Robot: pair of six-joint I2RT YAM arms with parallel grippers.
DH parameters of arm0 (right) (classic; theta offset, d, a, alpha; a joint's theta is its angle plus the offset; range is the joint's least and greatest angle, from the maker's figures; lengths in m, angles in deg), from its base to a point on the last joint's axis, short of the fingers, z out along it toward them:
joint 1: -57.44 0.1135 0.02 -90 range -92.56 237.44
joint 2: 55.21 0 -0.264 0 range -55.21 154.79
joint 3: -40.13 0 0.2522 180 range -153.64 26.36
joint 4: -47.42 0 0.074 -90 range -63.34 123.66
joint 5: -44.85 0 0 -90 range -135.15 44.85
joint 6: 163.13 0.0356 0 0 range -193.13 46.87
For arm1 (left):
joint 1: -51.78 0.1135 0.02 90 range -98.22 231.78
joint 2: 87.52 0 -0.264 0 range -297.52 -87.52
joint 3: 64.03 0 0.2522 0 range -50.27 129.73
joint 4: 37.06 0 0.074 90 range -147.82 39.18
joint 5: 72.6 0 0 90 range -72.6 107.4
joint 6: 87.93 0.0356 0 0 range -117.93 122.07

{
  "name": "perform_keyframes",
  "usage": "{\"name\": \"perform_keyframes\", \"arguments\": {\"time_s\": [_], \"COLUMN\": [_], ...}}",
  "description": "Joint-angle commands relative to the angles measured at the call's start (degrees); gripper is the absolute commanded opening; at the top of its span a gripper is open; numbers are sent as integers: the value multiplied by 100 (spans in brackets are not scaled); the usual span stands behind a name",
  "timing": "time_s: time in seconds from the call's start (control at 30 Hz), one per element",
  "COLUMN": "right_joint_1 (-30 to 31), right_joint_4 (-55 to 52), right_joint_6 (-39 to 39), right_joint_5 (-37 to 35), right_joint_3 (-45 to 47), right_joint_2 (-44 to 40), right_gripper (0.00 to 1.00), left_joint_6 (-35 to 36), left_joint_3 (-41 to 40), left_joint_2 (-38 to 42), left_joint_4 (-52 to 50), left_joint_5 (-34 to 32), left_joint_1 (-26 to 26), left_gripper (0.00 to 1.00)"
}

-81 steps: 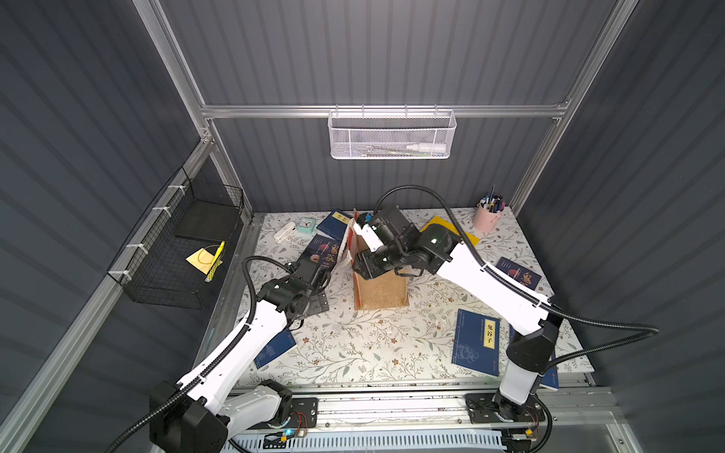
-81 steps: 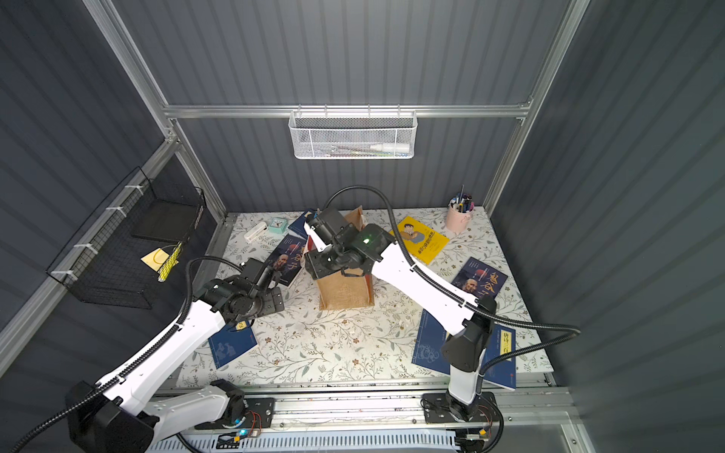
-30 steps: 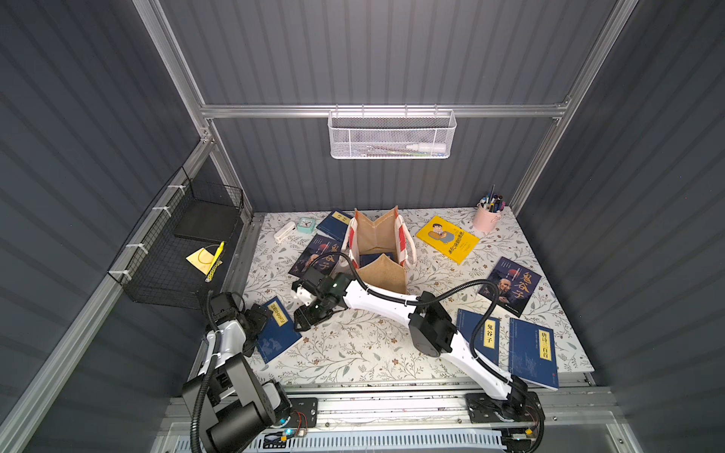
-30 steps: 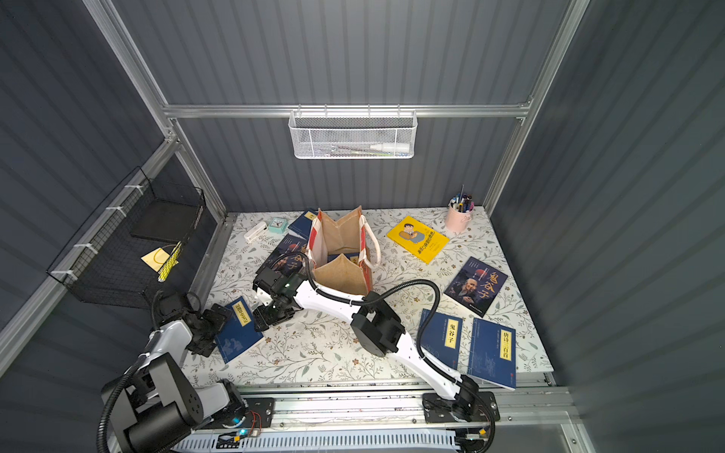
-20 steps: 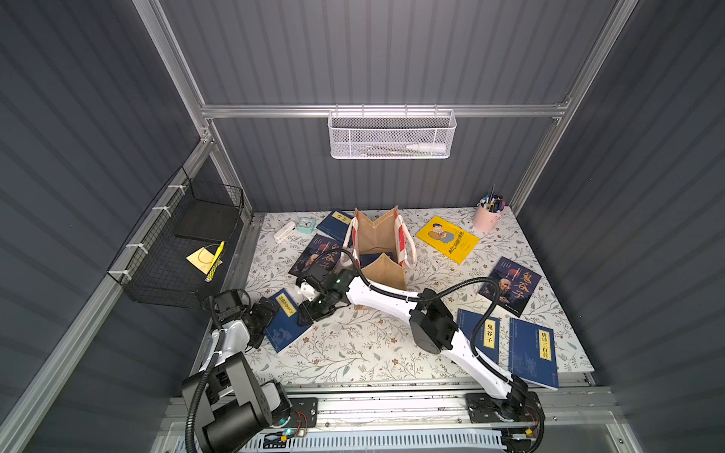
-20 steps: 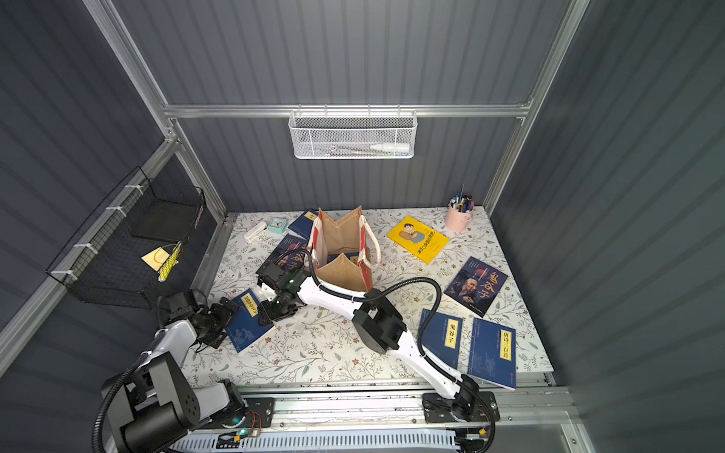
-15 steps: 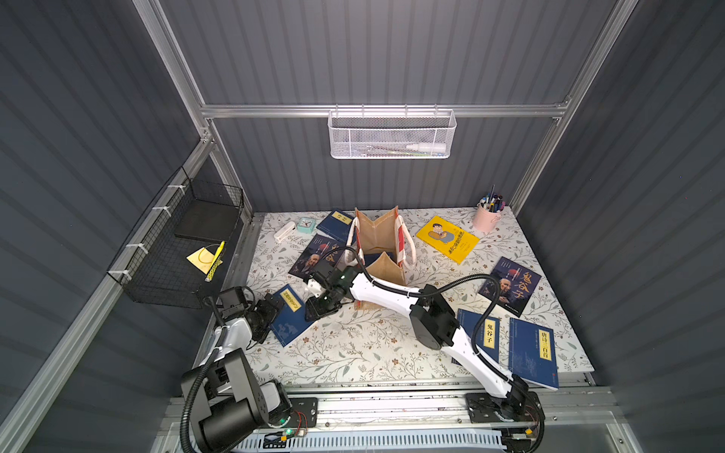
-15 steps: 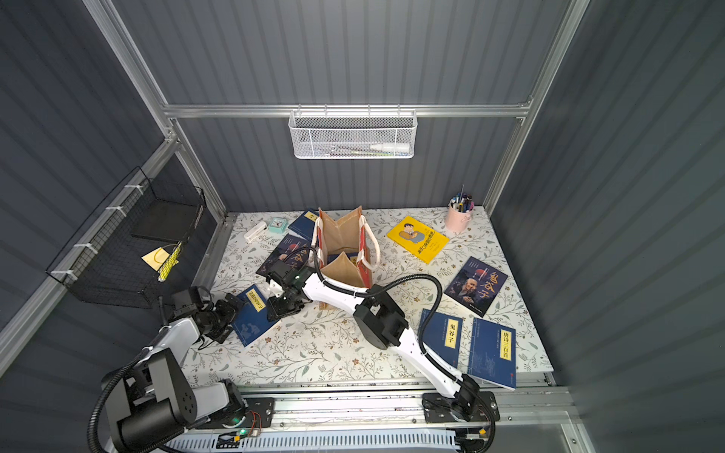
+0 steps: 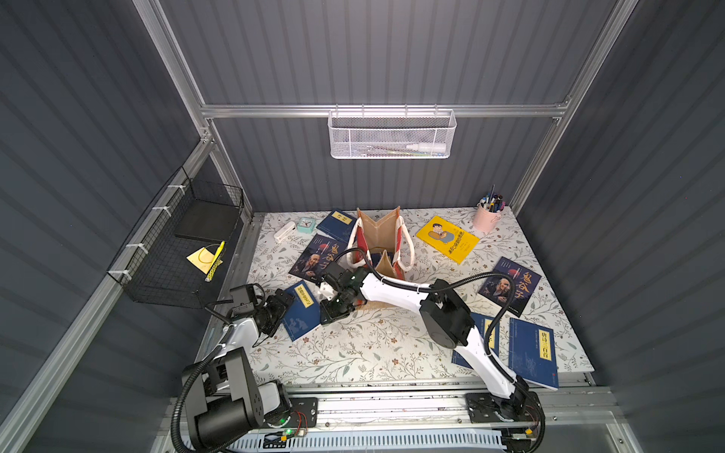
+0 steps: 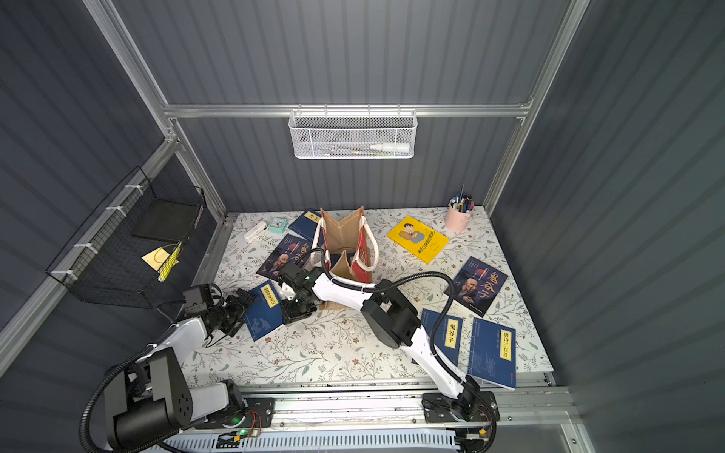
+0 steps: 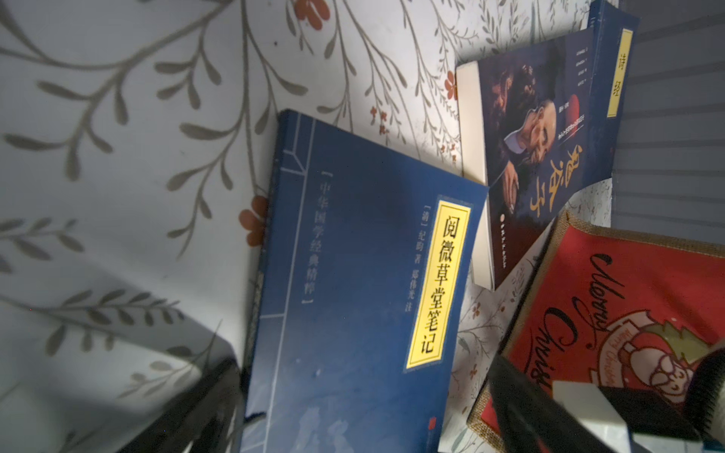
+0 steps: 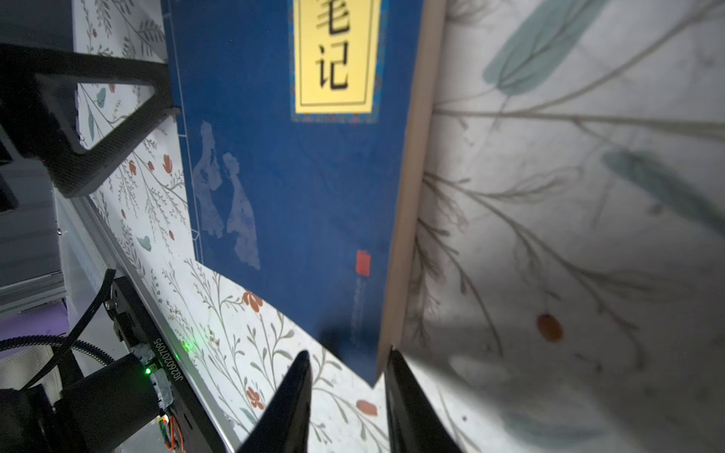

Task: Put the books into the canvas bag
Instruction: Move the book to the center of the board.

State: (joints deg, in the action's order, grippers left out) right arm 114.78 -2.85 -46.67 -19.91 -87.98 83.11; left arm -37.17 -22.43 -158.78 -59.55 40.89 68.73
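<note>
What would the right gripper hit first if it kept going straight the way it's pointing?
The blue book: its near corner sits between the open jaws of the right gripper, so contact looks almost immediate.

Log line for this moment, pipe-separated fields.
step: book pickup | right gripper: fingers straddle navy book corner, unclamped | left gripper: open at opposite edge | canvas bag: upright
</note>
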Motion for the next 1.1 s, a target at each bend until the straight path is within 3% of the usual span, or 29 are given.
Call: {"name": "perform_keyframes", "arguments": {"time_s": [0.0,0.37,0.6,0.83,1.07], "right_joint_1": [-21,-74,-228,-550,-719], "right_joint_4": [24,288,515,268,72], "right_joint_6": [-122,-62,152,283,85], "right_joint_5": [-86,-201,-297,-875,-956], "right_joint_3": [211,1215,2095,2161,1641], "right_joint_2": [-267,-856,-1443,-1794,-1450], "right_gripper": [34,32,32,40,43], "left_joint_6": [-304,-685,-439,41,190], "left_joint_3": [-485,-573,-150,365,528], "left_joint_2": [-57,-435,-871,-994,-1302], "left_joint_4": [-649,-132,-170,-560,-487], "left_joint_5": [-87,-263,-342,-389,-171], "left_joint_1": [-159,-1341,-1884,-1924,-1924], "left_gripper": [99,100,99,100,98]}}
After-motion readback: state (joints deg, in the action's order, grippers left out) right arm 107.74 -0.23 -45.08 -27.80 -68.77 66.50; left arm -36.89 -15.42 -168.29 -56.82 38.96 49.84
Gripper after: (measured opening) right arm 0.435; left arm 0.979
